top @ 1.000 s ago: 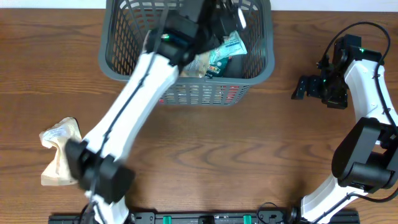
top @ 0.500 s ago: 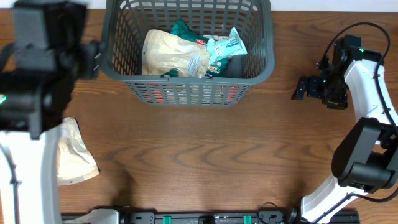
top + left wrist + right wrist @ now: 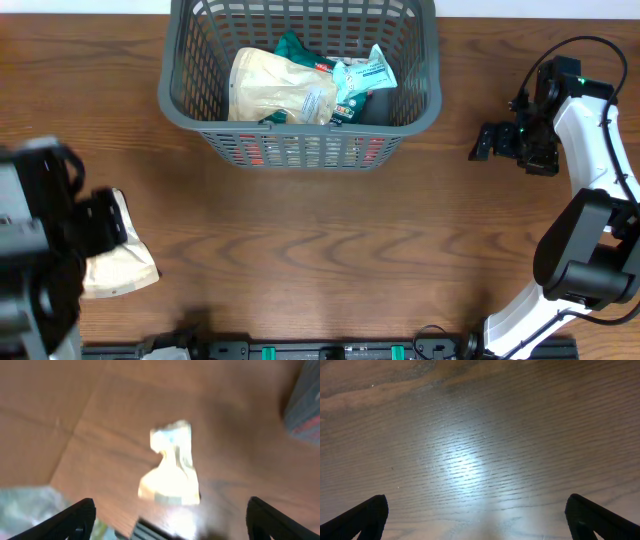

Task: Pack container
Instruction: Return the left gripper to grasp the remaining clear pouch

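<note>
The dark grey lattice container (image 3: 300,125) stands at the back middle of the table and holds a tan packet (image 3: 275,88), a white-and-green packet (image 3: 362,75) and other packets. A tan packet (image 3: 118,262) lies on the table at the front left; it shows blurred in the left wrist view (image 3: 172,467). My left arm (image 3: 40,250) is blurred, close under the camera beside that packet; its gripper (image 3: 170,525) is open and empty above the packet. My right gripper (image 3: 487,140) is open and empty over bare wood at the right, which the right wrist view (image 3: 477,520) shows.
The container's corner (image 3: 305,400) shows at the right edge of the left wrist view. The table's front edge runs just below the loose packet. Black rails (image 3: 320,350) line the front edge.
My left arm has swung out of the container, first to the far left, then down to the front left above the loose tan packet. The right arm has not moved.
</note>
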